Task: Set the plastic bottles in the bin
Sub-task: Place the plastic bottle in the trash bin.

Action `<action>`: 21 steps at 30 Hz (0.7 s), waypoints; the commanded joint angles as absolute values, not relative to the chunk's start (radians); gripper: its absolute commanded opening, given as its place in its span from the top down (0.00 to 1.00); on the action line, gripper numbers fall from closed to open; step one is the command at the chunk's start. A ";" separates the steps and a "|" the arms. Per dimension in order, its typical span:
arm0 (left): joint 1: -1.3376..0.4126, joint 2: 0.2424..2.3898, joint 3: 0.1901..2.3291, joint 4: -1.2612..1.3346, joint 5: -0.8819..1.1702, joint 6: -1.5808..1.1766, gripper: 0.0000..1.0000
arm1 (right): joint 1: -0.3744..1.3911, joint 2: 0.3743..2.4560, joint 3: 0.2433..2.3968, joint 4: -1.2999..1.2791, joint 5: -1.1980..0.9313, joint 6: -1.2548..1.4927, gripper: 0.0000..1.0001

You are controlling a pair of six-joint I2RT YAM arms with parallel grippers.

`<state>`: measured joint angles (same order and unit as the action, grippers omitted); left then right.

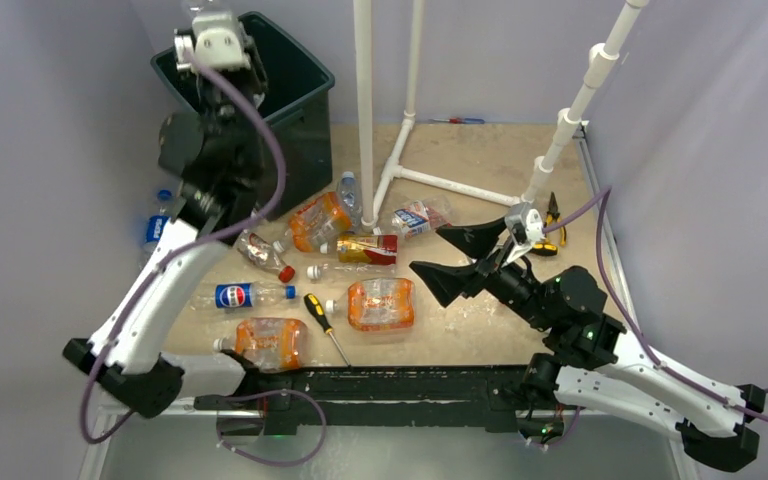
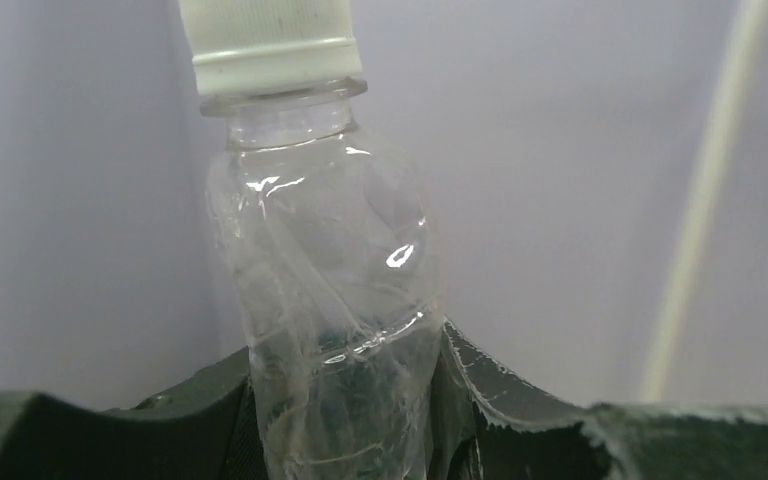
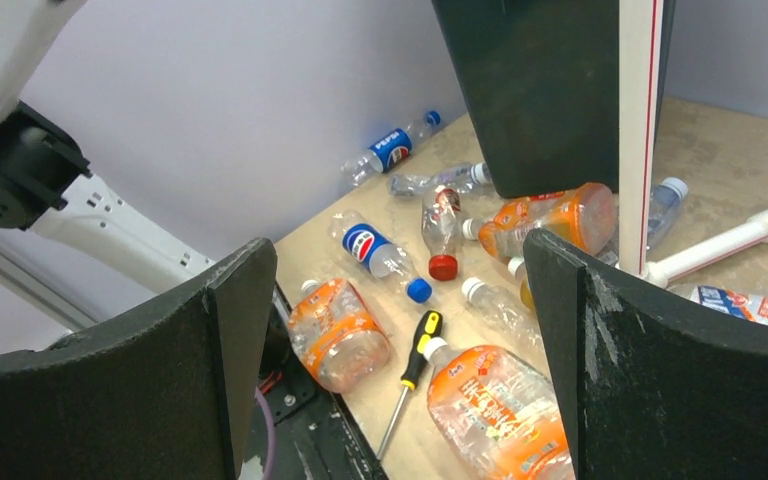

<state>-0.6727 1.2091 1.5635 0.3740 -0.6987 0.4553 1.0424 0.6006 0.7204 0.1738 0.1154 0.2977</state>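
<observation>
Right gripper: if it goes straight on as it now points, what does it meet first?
Probably the white upright pipe, ahead of the open right gripper; depth is unclear.

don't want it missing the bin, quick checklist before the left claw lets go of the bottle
1. Grip on the crushed clear bottle: ok. The left claw pinches its lower body, white cap up.
2. Bottle over the bin opening: cannot tell. The top view puts the claw near the bin's left rim, but its height hides the true line.
3. Bin upright and open: ok.
4. Right claw out of the way: ok. It is open, empty and over the table's right side.
5. Next pick free: ok. An orange-label bottle lies near the right claw, nothing on top of it.
</observation>
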 commanded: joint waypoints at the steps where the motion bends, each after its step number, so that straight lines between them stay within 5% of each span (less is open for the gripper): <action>1: -0.408 1.342 1.681 0.161 -0.558 0.133 0.80 | 1.045 0.596 0.712 0.199 0.130 0.305 0.06; 7: -0.159 1.512 1.794 0.096 -0.452 -0.084 0.80 | 1.045 0.595 0.683 0.202 0.134 0.305 0.06; 21: -0.105 1.694 1.750 0.271 -0.553 -0.093 0.78 | 1.045 0.600 0.633 0.206 0.183 0.298 0.06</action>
<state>-0.1242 1.6375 1.7264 0.2234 -0.5400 -0.0547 1.0424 0.6319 0.6327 0.1795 0.1341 0.2985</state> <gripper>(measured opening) 0.406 0.942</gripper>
